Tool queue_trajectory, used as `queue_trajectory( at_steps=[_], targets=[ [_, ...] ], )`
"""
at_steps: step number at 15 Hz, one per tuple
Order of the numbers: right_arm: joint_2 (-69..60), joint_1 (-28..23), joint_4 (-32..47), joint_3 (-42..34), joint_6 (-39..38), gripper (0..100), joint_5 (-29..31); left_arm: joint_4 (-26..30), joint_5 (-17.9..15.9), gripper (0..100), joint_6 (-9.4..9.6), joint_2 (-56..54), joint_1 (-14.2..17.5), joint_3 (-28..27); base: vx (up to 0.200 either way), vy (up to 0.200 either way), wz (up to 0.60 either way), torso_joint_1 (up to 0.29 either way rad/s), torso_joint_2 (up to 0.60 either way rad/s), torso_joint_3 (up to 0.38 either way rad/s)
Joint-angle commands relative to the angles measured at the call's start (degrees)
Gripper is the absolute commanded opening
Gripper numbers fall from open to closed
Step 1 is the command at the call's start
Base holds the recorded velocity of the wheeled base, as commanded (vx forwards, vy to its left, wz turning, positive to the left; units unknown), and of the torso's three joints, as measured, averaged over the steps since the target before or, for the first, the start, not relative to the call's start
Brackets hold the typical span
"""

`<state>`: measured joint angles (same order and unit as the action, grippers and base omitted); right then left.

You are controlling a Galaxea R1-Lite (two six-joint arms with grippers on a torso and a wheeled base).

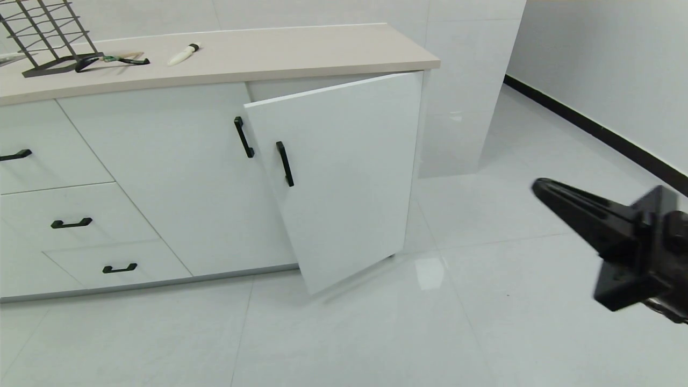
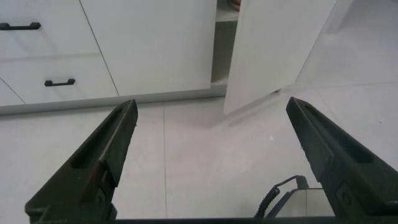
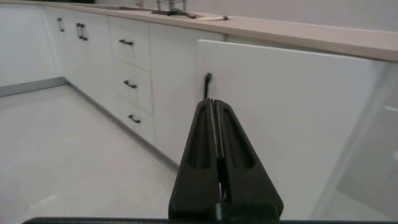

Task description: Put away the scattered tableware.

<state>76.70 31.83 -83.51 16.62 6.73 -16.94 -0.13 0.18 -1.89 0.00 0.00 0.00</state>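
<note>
Fingers point(image 3: 202, 149) of the right gripper point(image 3: 213, 104) are pressed flat together with nothing between them. They point at the face of the cabinet door point(image 3: 292, 118), near it but apart. Left gripper point(image 2: 211, 106) is spread wide and empty, low over the floor point(image 2: 186, 162), facing the cabinet's foot.

Tableware lies up on the desk point(image 1: 301, 45), well apart from both grippers: a white-handled utensil point(image 1: 184, 54) and, just beside the wire rack point(image 1: 45, 37), a dark tool with green on it point(image 1: 113, 59). None of it is put away yet.

Step in hand, as I judge it: getting the cabinet door shut. The door stands partly ajar on its far-side hinge, its black handle point(image 1: 285, 164) free, so the pieces themselves are untouched work.

Next move likely calls for the door swung further closed, by a push on its outer face. Then comes a reach up to the desk for the first piece. The right fingers would have to part before any grasp.

Hard to make out:
- The cabinet interior is mostly behind the door. The left wrist view gives a sliver of shelf edge and a brownish speck above it, too small to name.
- The rack is cut off at the frame edge.
- The exact kind of each utensil is uncertain.
- The destination, rack or cabinet or drawers point(image 1: 70, 223), cannot be told.
</note>
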Motion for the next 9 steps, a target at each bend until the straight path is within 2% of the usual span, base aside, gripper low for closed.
queue_trajectory(
  at_steps=[1,2,5,6,8,9],
  targets=[
    [-22.4,-12.7,0.8,-15.2,-0.1,0,0.0,0.0,0.0,100,-0.04,0.0,0.0,0.0,0.000,0.000,0.00,0.000,0.00,0.000],
    [-26.7,-15.0,1.9,-16.6,-0.1,0,0.1,0.0,0.0,100,-0.04,0.1,0.0,0.0,0.000,0.000,0.00,0.000,0.00,0.000],
    [-39.3,-26.6,7.1,-16.6,-0.7,0,0.2,0.0,0.0,100,-0.04,0.0,0.0,0.0,0.000,0.000,0.00,0.000,0.00,0.000],
    [-43.9,-28.8,11.4,-16.6,-2.3,0,0.2,0.0,0.1,100,-0.04,0.1,0.0,0.0,0.000,0.000,0.00,0.000,0.00,0.000],
    [-57.9,-30.2,28.9,-16.6,-3.6,0,0.2,0.0,0.0,100,-0.04,0.1,0.0,0.0,0.000,0.000,0.00,0.000,0.00,0.000],
    [-68.0,-30.2,42.5,-16.5,-3.4,0,0.0,0.0,0.0,100,0.04,0.1,0.0,0.0,0.000,0.000,0.00,0.000,0.00,0.000]
  ],
)
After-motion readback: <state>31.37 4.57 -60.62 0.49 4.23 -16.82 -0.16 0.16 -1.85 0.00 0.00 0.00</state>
